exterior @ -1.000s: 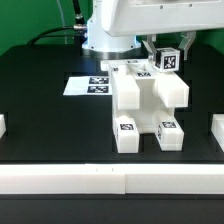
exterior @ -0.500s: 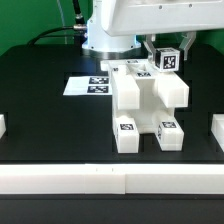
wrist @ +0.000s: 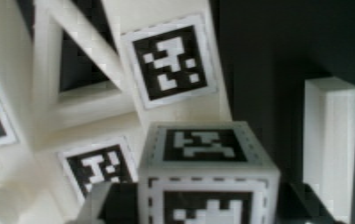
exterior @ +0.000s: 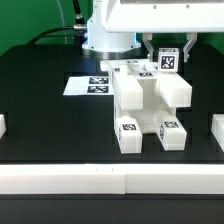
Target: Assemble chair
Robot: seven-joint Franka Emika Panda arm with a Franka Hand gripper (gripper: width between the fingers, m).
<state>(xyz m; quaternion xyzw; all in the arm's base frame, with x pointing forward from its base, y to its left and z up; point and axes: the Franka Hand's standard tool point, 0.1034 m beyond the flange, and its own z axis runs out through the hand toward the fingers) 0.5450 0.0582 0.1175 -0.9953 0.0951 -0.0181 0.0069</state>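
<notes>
jaws: your gripper was clamped shut on the chair leg
leg axis: looked upright
relation: leg hung just behind the partly built chair, toward the table's far edge

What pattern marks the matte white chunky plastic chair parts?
Small black-and-white square tags; exterior view shows them best.

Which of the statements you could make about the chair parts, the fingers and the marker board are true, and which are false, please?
1. The fingers are shut on a tagged white part. True.
2. The marker board lies at the exterior view's right of the chair assembly. False: it lies at its left.
3. The chair assembly stands on the black table. True.
4. The tagged white part lies on the marker board. False: the fingers hold it up beside the assembly's top, away from the board.
</notes>
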